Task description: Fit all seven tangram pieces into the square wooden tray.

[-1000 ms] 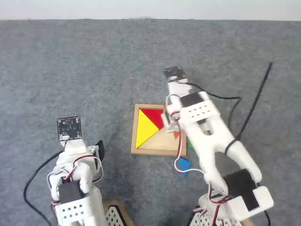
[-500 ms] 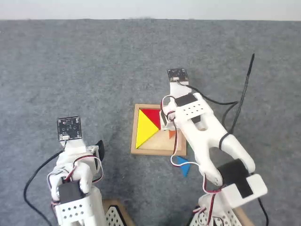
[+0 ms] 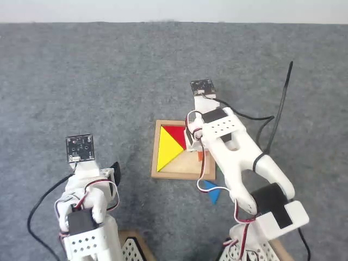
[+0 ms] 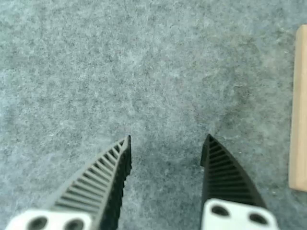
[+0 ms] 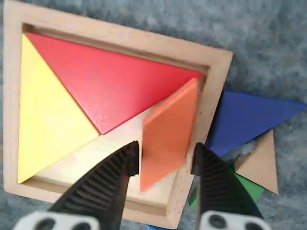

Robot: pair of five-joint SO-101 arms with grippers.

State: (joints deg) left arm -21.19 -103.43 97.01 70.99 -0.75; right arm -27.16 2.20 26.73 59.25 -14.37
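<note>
tray rim (image 5: pixel 211 108) between orange piece (image 5: pixel 168 134), blue triangle (image 5: pixel 244 120)

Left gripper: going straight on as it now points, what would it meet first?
Probably only the grey felt table cover; the left gripper points beside the square wooden tray, though depth is unclear.

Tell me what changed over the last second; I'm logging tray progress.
The right pincer, gripping the orange wooden parallelogram, swung slightly leftward over the square wooden tray. The yellow wooden triangle, red wooden triangle and left pincer stayed put.
</note>
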